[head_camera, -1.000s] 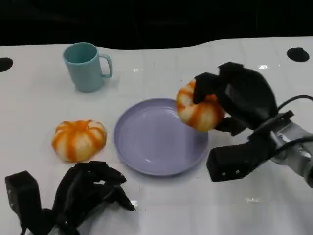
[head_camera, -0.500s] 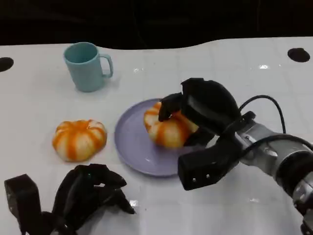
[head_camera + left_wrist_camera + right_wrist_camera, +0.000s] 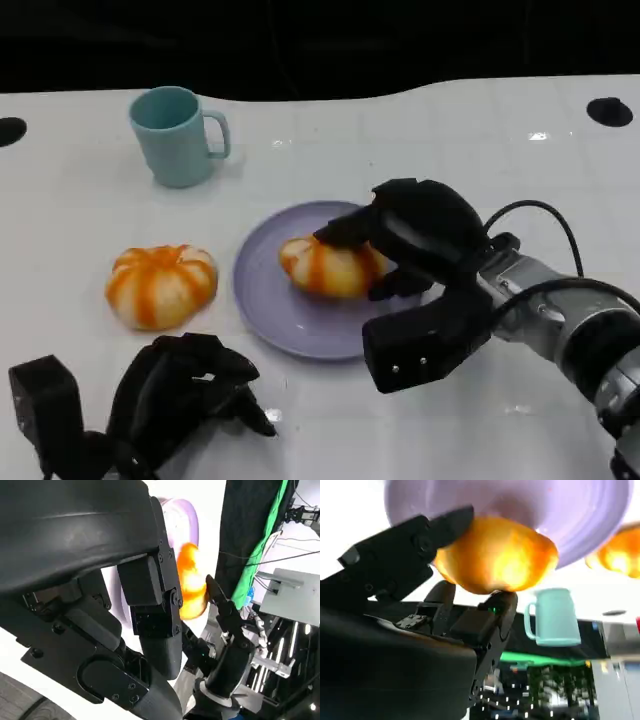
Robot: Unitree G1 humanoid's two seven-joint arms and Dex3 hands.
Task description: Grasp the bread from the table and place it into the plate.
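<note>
While my right hand (image 3: 405,240) opens its fingers (image 3: 345,228) around the bread (image 3: 325,268), the roll sits low in the purple plate (image 3: 270,300), a bit toward the far right part of it. From the head camera it looks like the bread's underside is touching the plate surface, though I can't tell for sure if it's fully resting or just grazing it. My hand is on it from the right side and over the top, and I'm letting go of the bread, fingers opening around it. Right wrist camera backs that up: the bread (image 3: 495,555) is between my opening black fingers (image 3: 420,535) with the plate (image 3: 580,515) right behind it, and the mug (image 3: 552,617) showing past it.

My left hand (image 3: 185,395) is down near the front edge of the white table (image 3: 480,130), fingers curled in, nothing in them. It's well apart from the plate. A second striped orange bread (image 3: 160,285) lies on the table just left of the plate, between the plate and my left hand's side, not touching either. The teal mug (image 3: 175,135) stands upright at the far left, handle pointing right. Left wrist camera catches the plate (image 3: 187,522) edge and the bread (image 3: 192,587) past my own fingers.
</note>
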